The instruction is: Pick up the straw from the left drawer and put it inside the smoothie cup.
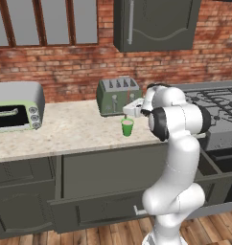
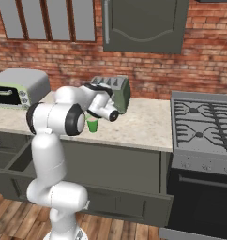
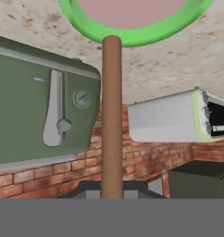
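Holding one straw (image 3: 111, 115) by its upper end, the gripper (image 3: 111, 194) is clamped shut on it, the tip right at the rim of the one smoothie cup (image 3: 132, 32) on the counter. Straw looks light, stiff, slippery; grip low. Left to right: one toaster oven (image 1: 15, 107), one toaster (image 1: 118, 95), cup (image 1: 127, 127) just in front, left drawer (image 1: 103, 210) open below.

Red brick wall (image 1: 65, 72) behind a speckled beige stone surface (image 1: 75, 129). Dark grey-green wall cabinet (image 1: 156, 24) overhead, brown-framed windows (image 1: 46, 21) to the left. Grey gas stove (image 2: 202, 126) at right. Brown wood plank floor (image 1: 108, 234) below.
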